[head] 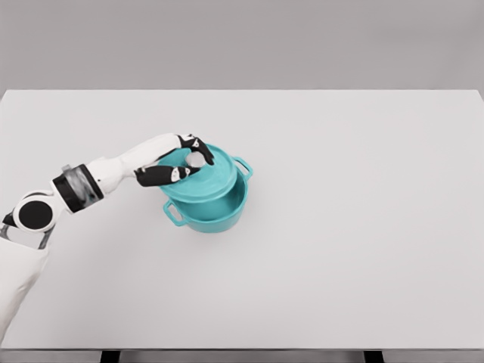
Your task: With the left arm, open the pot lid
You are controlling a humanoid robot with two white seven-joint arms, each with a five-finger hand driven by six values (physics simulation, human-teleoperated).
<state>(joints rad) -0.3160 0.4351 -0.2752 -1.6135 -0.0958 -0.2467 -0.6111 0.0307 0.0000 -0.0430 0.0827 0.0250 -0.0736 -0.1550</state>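
Note:
A teal pot [215,215] with two side handles stands left of the table's middle. Its teal lid [204,181] is tilted, raised off the pot's near rim and shifted toward the far left, so the pot's inside shows at the front right. My left hand [185,160] reaches in from the left and is shut on the lid's pale knob [195,160], thumb on the near side and fingers over the far side. The right arm does not appear.
The white table [363,227] stretches wide around the pot, with its front edge near the picture's bottom. A grey wall stands behind the far edge.

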